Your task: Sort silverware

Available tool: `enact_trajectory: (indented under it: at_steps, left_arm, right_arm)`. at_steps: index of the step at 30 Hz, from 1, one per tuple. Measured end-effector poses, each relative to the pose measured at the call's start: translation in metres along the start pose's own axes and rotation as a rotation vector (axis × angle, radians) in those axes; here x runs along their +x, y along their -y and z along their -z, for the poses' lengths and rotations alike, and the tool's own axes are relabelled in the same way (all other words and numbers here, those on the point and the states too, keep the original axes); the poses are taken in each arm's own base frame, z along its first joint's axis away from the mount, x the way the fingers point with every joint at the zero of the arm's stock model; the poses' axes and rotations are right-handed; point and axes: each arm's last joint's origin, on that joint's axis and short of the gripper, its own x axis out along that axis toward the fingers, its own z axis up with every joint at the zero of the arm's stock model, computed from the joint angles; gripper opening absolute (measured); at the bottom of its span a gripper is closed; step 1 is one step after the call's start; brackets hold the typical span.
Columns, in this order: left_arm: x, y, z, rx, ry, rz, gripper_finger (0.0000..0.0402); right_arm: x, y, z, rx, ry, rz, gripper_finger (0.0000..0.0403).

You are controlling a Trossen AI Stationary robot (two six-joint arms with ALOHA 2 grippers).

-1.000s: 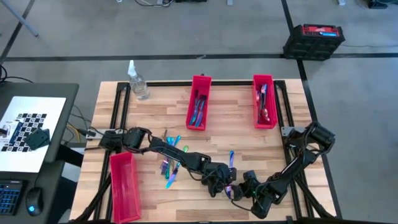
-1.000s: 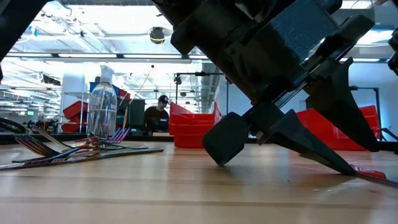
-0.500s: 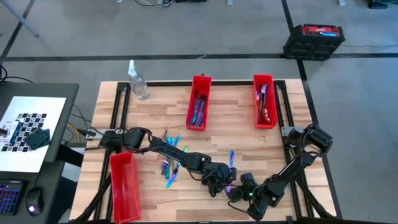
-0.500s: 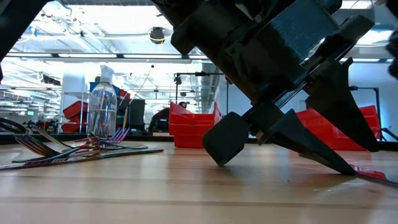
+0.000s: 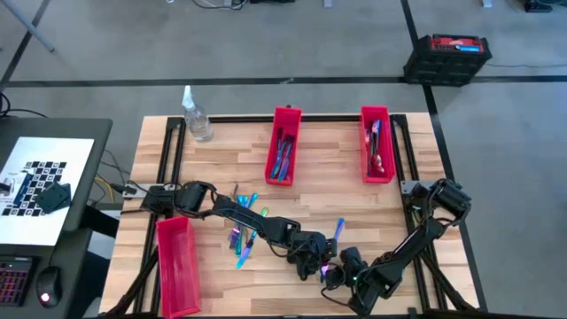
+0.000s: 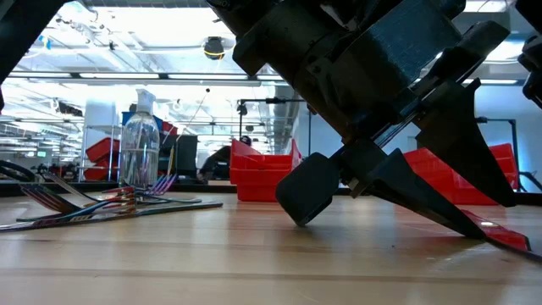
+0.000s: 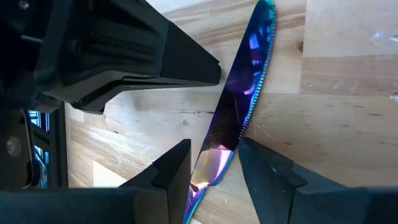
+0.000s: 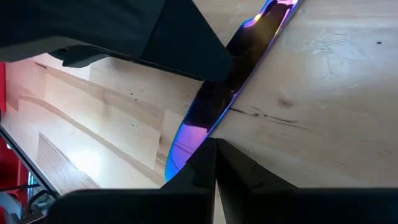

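Observation:
One iridescent knife [image 5: 338,232] lies flat on the wood near the table's front edge. My left gripper [image 5: 312,261] is open over it, a finger on each side of the handle [image 7: 214,155]. My right gripper [image 5: 343,267] is shut, its fingertips at the blade. Several more pieces of silverware [image 5: 243,235] lie in a loose pile to the left. Other pieces rest in two red bins [image 5: 283,146] [image 5: 376,146] at the far side. My left gripper [image 7: 214,149] straddles the knife's handle from above; I cannot tell whether either finger touches it. My right gripper [image 8: 215,146] meets the blade's smooth edge [image 8: 208,124], opposite the serrated one, with the side of its shut fingertips, slanting down. The knife stays flat on the table.
A third red bin [image 5: 177,264] stands at the near left corner. A clear spray bottle [image 5: 197,120] stands at the far left corner. Bare wood [image 5: 221,168] lies between the pile and the far bins. The two arms meet close together at the front edge.
My right gripper has slid toward the table's left edge, closer to my left gripper. The knife has turned on the table: its far end has swung toward the right edge, while its near end has stayed by the grippers.

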Motion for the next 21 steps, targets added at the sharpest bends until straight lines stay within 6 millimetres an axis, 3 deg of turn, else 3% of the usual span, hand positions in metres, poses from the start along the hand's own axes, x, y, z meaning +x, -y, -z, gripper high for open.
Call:
enact_trajectory:
  at_steps: [10, 21]
  left_arm:
    - [0.0, 0.0, 0.0, -0.001, 0.0, 0.0, 0.0127]
    - [0.0, 0.0, 0.0, -0.001, 0.0, 0.0, 0.0127]
  right_arm:
    - [0.0009, -0.0089, -0.0002, 0.03, 0.03, -0.093, 0.0]
    - [0.0035, -0.0026, -0.0034, -0.023, 0.023, -0.012, 0.0]
